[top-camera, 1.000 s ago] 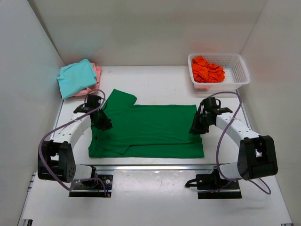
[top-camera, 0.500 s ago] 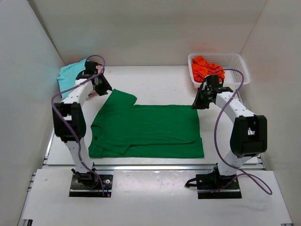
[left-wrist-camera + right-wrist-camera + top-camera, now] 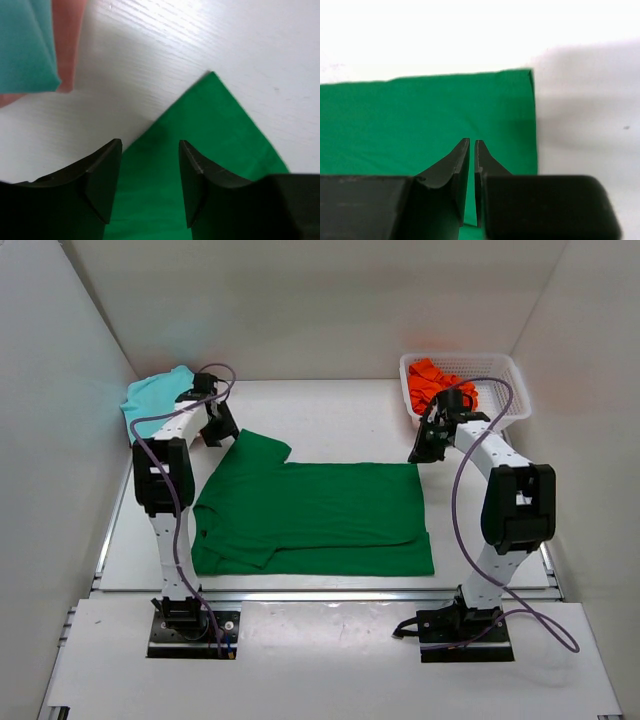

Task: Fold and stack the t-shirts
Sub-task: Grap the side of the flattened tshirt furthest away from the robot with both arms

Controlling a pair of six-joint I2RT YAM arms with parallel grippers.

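Overhead, left hand (image 3: 150, 144) parted and empty over the dark green t-shirt (image 3: 215, 125); right hand (image 3: 472, 141) nearly closed, empty.

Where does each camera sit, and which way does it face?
Top external: above and behind the arm bases, looking down at the table; both arms show, the green t-shirt between them, the basket far right.
Left wrist: on the left arm, looking down past its open left fingers at a green t-shirt corner, with the teal t-shirt and pink t-shirt beyond.
Right wrist: looking down past its nearly closed right fingers at another corner.
Shared: all three show the green t-shirt.
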